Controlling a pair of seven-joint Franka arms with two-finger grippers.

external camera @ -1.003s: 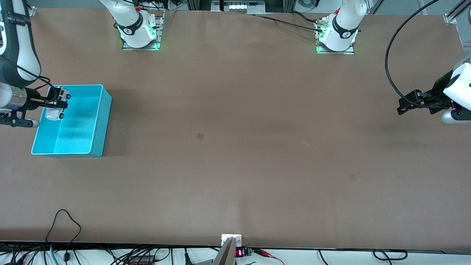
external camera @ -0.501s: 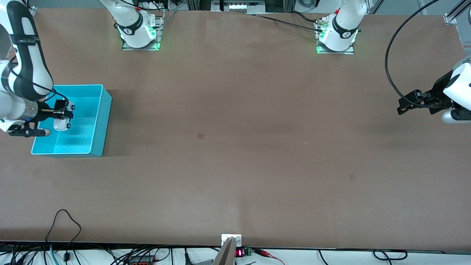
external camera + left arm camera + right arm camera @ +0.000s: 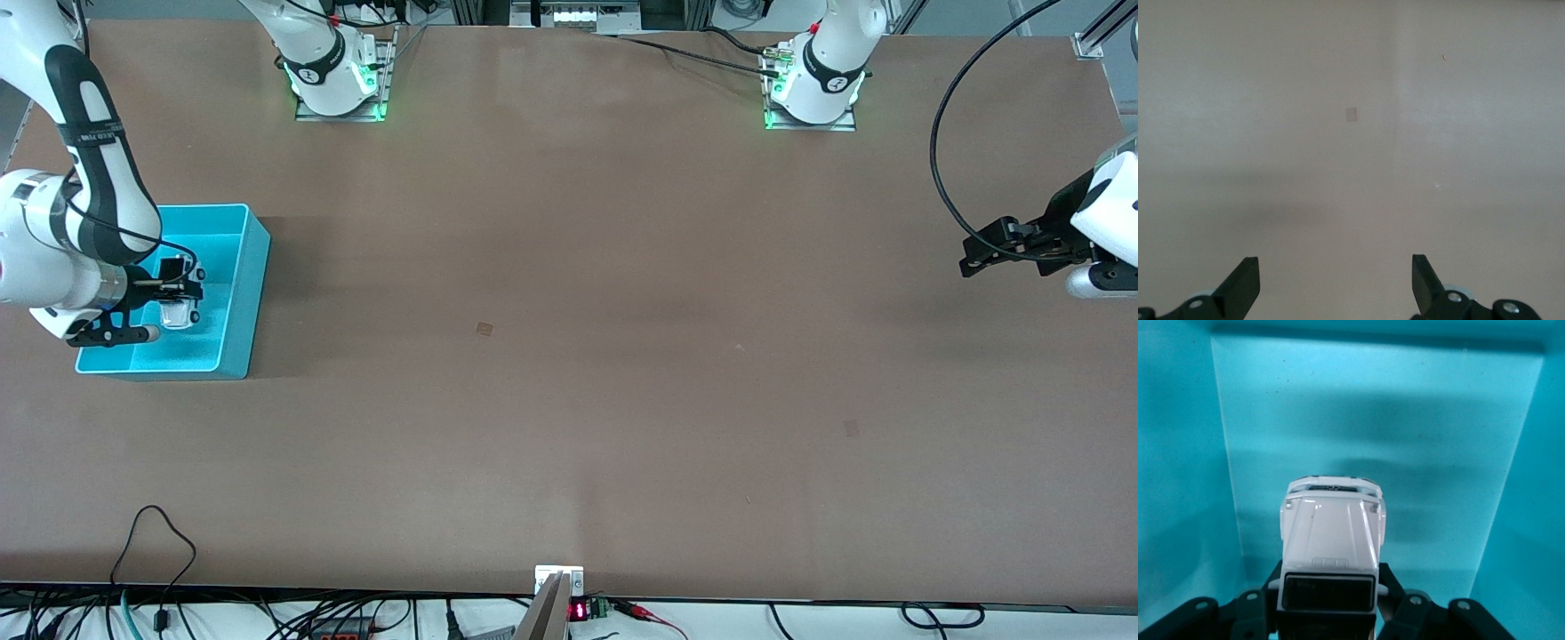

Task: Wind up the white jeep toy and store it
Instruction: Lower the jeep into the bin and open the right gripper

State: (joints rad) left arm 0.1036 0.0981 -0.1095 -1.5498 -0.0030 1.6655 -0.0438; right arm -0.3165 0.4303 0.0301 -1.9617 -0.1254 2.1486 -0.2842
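Note:
My right gripper (image 3: pixel 182 293) is shut on the white jeep toy (image 3: pixel 176 313) and holds it inside the turquoise bin (image 3: pixel 253 267) at the right arm's end of the table. In the right wrist view the white jeep toy (image 3: pixel 1331 540) sits between the fingers (image 3: pixel 1395 587) with its dark windshield toward the camera and the bin's floor (image 3: pixel 1405 440) under it. My left gripper (image 3: pixel 973 253) is open and empty over the table at the left arm's end; its fingertips (image 3: pixel 1245 283) stand wide apart.
The bin's walls (image 3: pixel 1178 487) stand close on both sides of the jeep. Small tape marks (image 3: pixel 484 329) lie on the brown table. Cables (image 3: pixel 151 542) hang at the table's edge nearest the front camera.
My right gripper has moved with the jeep from the bin's edge farther from the front camera to over its middle and lower into it. The left arm has not moved.

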